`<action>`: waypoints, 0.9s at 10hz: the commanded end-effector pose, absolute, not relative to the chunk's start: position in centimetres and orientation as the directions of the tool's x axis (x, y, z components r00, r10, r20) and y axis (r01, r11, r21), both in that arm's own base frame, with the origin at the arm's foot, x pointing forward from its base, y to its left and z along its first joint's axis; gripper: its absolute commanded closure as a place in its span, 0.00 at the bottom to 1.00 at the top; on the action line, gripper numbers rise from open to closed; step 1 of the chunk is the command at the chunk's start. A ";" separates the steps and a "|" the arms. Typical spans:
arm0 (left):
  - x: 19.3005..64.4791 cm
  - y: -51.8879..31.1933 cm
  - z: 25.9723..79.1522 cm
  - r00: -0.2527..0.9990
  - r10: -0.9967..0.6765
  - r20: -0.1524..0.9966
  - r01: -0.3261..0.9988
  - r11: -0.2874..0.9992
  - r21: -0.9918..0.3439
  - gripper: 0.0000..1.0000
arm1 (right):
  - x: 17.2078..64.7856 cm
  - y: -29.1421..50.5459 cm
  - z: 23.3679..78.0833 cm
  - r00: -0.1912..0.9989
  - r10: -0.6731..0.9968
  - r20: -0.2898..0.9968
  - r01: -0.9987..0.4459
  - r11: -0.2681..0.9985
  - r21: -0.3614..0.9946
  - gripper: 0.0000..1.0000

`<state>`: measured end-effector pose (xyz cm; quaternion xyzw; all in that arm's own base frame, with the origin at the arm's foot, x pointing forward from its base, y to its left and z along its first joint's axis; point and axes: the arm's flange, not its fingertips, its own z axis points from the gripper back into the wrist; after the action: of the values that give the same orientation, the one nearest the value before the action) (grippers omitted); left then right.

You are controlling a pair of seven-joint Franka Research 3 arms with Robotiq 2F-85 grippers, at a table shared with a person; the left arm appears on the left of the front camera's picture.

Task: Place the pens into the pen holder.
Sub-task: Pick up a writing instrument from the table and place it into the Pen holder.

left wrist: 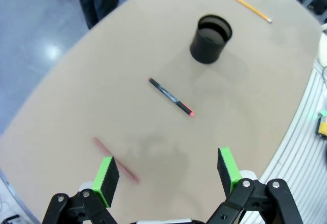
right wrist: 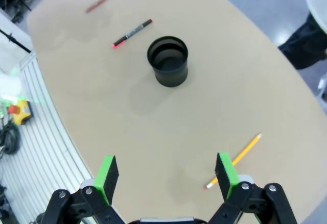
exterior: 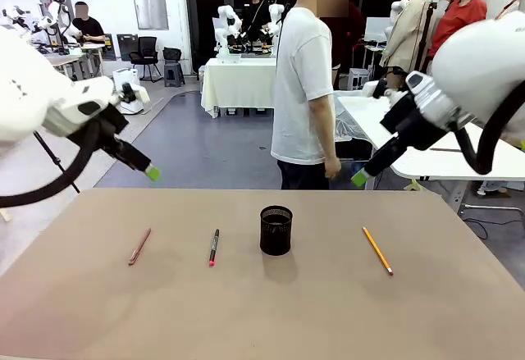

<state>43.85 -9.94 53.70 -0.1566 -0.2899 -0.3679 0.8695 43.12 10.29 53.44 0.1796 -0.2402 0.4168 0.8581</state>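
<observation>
A black mesh pen holder [exterior: 276,230] stands upright near the middle of the tan table, also seen as pen holder [left wrist: 210,39] and pen holder [right wrist: 168,60]. Three pens lie flat: a pinkish-red pen [exterior: 139,246] at the left, a black pen with a pink-red tip [exterior: 213,247] beside the holder, and an orange-yellow pencil [exterior: 377,250] at the right. My left gripper [exterior: 152,174] hangs open high above the table's left side, over the pinkish-red pen [left wrist: 115,160]. My right gripper [exterior: 359,178] hangs open above the right side, near the pencil [right wrist: 234,161]. Neither holds anything.
A person in a white T-shirt [exterior: 302,89] stands at the far edge of the table [exterior: 328,311], hands down. White-covered tables stand beyond. The floor and a ribbed white strip [right wrist: 41,152] show past the table's edge in the wrist views.
</observation>
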 end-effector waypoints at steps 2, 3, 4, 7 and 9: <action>45.1 -8.2 57.1 0.488 -0.555 0.674 0.762 0.647 -0.019 0.00 | 44.1 8.1 55.6 0.471 0.618 0.630 -0.848 0.513 0.131 0.00; 45.1 -7.8 58.3 0.476 -0.551 0.686 0.757 0.653 -0.001 0.00 | 43.9 7.5 56.4 0.455 0.606 0.652 -0.857 0.498 0.135 0.00; 45.1 -7.5 59.5 0.449 -0.549 0.705 0.762 0.648 0.020 0.00 | 43.9 7.0 57.1 0.436 0.601 0.670 -0.866 0.483 0.129 0.00; 44.6 -7.6 61.9 0.401 -0.556 0.728 0.772 0.633 0.058 0.00 | 43.7 6.0 59.2 0.399 0.575 0.714 -0.870 0.483 0.098 0.00; 43.9 -7.7 62.6 0.375 -0.550 0.746 0.775 0.628 0.073 0.00 | 43.6 5.3 61.1 0.388 0.553 0.737 -0.862 0.501 0.078 0.00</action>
<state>44.14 -8.04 62.69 -0.1378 -0.3735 -0.3972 0.8269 43.48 5.56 60.45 0.2262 -0.3168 0.4374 0.8107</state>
